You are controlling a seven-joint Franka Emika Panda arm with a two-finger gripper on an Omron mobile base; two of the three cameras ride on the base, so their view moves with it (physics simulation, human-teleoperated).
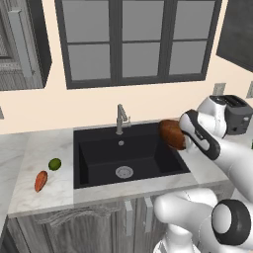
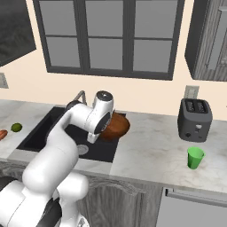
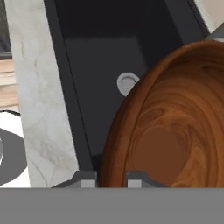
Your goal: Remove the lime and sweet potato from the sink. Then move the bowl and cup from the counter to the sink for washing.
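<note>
The gripper (image 3: 111, 177) pinches the bowl (image 3: 175, 131) by its rim, tilted over the sink's (image 1: 99, 148) right edge; best carried clear of that edge, then lowered level near the drain (image 3: 127, 82); the fingertips show on either side of the rim; farther right, the cup (image 2: 194, 158) waits on the counter (image 2: 150, 150).

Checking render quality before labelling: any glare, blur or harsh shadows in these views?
Left base view: flat even light, matte black sink without glare. Right base view: small bright green cup sharp. Hand view: wide brown wooden bowl close, grain slightly soft.
</note>
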